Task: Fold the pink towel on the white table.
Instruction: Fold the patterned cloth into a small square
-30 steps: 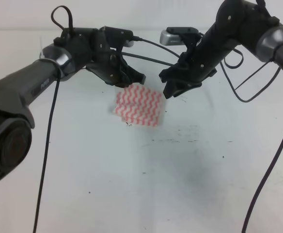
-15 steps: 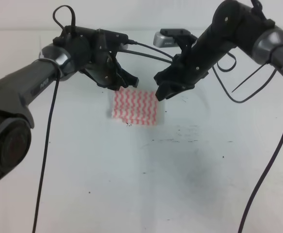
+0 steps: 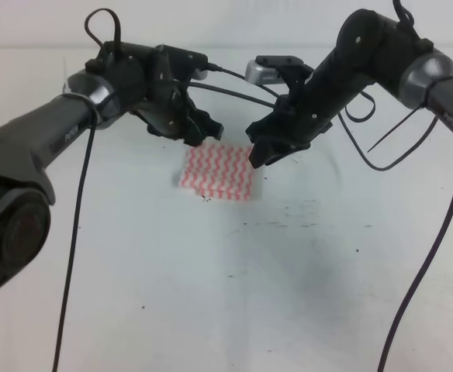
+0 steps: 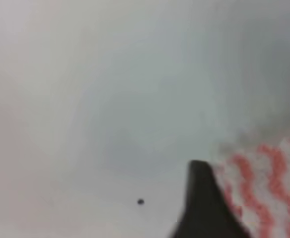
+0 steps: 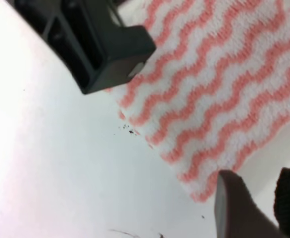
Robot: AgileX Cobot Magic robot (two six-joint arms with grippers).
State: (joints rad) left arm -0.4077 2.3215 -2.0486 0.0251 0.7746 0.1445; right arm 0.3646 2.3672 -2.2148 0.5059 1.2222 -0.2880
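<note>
We see the pink towel [image 3: 216, 171] lying flat on the white desk [image 3: 234, 294], apparently folded small. Behind it, our left gripper [image 3: 201, 131] and right gripper [image 3: 259, 154] hover at its far corners; their jaws grip no cloth.

The pink towel [image 3: 216, 171] carries pink-red and white wavy zigzag stripes. Under it, the white table [image 3: 234, 302] is plain white with small dark specks and scuffs. Both arms are black and grey.
</note>
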